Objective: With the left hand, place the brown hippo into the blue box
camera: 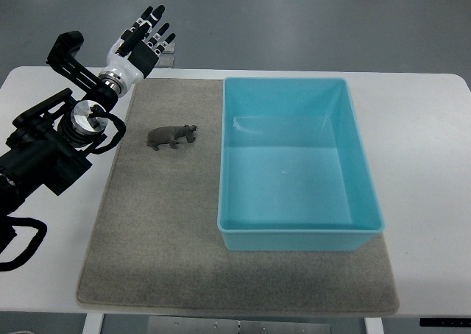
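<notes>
A small brown hippo lies on a grey felt mat, just left of the blue box. The box is an open rectangular tub with nothing inside it. My left hand hovers at the mat's far left corner, well behind and to the left of the hippo, with its fingers spread and holding nothing. The left arm runs down to the picture's left edge. No right arm shows.
The mat lies on a white table that has bare surface to the right of the box. Grey floor shows beyond the far table edge. A small metal fitting sits behind the hand at the table's back edge.
</notes>
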Controlling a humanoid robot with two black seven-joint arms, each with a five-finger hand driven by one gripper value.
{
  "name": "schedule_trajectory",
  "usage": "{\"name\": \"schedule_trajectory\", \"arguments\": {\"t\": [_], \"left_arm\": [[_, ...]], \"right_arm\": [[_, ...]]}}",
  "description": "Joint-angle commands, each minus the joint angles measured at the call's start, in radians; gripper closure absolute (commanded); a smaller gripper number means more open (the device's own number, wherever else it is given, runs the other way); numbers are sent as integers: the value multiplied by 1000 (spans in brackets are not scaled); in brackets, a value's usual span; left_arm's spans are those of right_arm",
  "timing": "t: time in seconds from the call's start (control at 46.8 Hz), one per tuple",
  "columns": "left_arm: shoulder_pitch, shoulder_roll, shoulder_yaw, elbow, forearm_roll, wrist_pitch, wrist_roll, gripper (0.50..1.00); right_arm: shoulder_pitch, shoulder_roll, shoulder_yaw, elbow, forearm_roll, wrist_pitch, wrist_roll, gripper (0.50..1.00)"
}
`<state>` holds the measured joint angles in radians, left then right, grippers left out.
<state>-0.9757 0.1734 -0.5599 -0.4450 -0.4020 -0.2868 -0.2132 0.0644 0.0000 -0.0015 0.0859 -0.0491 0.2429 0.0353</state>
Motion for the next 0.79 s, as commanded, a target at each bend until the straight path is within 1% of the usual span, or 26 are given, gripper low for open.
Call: {"name": "schedule_trajectory", "arguments": {"t": [0.0, 0.257, 0.385, 0.535, 0.77], "left_arm": [[0, 0, 0, 0, 0, 0, 0, 504], [-1, 0, -1, -1, 0, 0, 0, 504], [-6, 6, -15, 0, 2, -12, 0, 504], [8, 12, -66, 0, 5, -12, 0, 504], [6, 11, -67, -1, 6, -3, 0, 504]], "right_arm": [[0, 0, 0, 0, 0, 1, 0, 564], [0, 0, 0, 0, 0, -1, 0, 564], [0, 0, 0, 0, 0, -1, 0, 564], [0, 0, 0, 0, 0, -1, 0, 564], [0, 0, 0, 0, 0, 1, 0, 564]]}}
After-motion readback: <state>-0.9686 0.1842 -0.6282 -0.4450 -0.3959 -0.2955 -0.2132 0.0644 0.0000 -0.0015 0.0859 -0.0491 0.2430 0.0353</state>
